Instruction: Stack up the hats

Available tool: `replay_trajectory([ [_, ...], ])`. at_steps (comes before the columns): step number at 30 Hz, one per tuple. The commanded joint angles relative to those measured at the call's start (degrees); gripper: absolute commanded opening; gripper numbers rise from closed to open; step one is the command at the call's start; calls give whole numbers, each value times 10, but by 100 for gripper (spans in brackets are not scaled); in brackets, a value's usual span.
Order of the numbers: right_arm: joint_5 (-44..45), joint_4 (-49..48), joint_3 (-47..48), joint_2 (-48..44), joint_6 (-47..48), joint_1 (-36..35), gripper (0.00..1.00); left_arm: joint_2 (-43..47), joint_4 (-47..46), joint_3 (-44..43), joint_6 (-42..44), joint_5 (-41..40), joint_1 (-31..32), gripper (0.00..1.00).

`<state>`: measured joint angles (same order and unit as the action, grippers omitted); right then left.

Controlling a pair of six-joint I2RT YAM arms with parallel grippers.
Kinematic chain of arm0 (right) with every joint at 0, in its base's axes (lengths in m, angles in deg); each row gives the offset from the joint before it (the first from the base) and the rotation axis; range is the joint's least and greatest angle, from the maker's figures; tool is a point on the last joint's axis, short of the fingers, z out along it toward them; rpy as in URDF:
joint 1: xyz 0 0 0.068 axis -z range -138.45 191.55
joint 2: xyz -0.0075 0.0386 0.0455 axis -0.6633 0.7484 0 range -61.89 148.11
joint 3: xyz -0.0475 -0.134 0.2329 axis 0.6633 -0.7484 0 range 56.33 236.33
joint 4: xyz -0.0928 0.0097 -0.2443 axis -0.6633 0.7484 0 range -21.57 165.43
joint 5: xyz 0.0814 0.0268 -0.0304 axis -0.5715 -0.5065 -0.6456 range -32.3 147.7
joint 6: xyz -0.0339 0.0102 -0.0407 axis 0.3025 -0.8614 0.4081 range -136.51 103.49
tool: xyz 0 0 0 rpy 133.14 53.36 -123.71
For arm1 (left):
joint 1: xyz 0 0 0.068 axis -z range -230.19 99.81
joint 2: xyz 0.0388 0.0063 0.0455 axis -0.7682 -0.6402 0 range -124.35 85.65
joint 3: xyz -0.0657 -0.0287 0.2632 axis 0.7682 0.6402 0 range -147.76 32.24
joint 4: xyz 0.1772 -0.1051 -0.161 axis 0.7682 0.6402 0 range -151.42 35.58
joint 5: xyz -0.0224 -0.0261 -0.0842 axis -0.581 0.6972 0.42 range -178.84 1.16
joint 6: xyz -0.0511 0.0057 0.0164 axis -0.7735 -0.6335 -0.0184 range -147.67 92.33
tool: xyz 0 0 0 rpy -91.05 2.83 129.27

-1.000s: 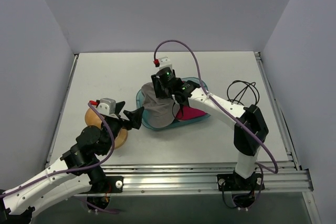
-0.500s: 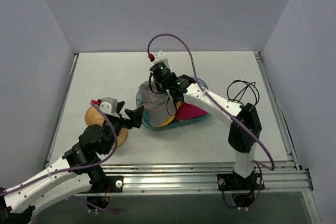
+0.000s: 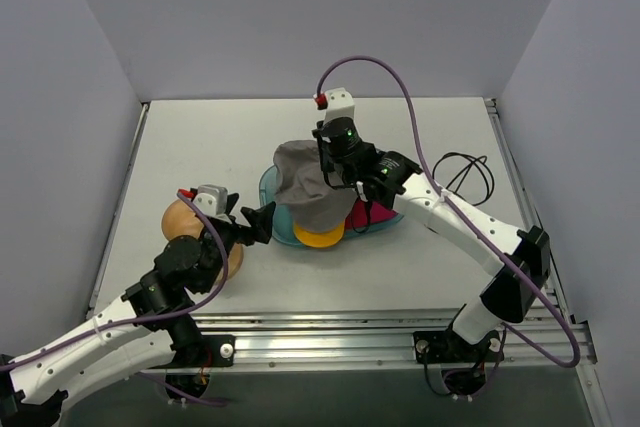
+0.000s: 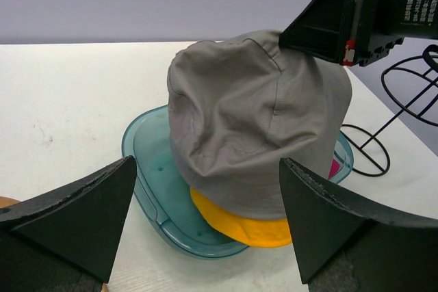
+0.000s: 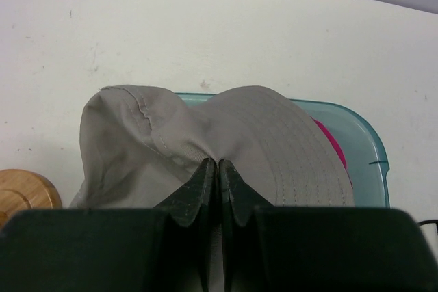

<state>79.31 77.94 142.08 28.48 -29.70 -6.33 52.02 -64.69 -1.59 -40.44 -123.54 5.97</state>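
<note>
— What is the right gripper [image 5: 217,163] doing?

— Its two fingers are pressed together on a fold of the soft grey cloth bucket hat [image 3: 308,192], pinching the crown. The hat hangs from that pinch, brim down, above the translucent teal oval plastic tray [image 3: 266,190].

— And under it?

— A yellow-orange cloth hat [image 4: 239,222] hangs with the grey one over the near rim of the tray. A magenta cloth hat [image 3: 368,215] lies towards the tray's right end, mostly covered. No pale pink hat can be made out in any view.

— The left gripper [image 3: 255,225]?

— Its fingers are spread wide and hold nothing. It hovers just beside the tray's left rim, facing the grey hat. The left arm passes over the round-topped wooden stand [image 3: 178,222], which sits on the white table [image 3: 200,147] well left of the tray.

— How far along is the stacking, then?

— Early, by the look of it. Two hats are lifted and not yet placed. One is still in the tray, and no stack shows anywhere
</note>
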Motion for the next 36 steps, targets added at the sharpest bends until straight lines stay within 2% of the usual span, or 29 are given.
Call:
replay_trajectory([
  [1,1,-34,3,-16,4,9,0,-6,-25,-5,7,-10,2,94],
  [11,-115,-25,82,-11,6,13,0,-16,-27,-6,9,-14,2,94],
  [15,-157,-35,83,-12,-7,16,0,-17,-28,-6,9,-14,2,94],
  [22,-167,-42,93,-17,-17,23,0,-16,-28,-5,9,-11,2,94],
  [29,-133,-40,104,-51,-25,35,0,-20,-27,-7,9,-12,2,94],
  [36,-175,-12,126,-64,-32,60,0,-19,-28,-6,9,-12,3,94],
])
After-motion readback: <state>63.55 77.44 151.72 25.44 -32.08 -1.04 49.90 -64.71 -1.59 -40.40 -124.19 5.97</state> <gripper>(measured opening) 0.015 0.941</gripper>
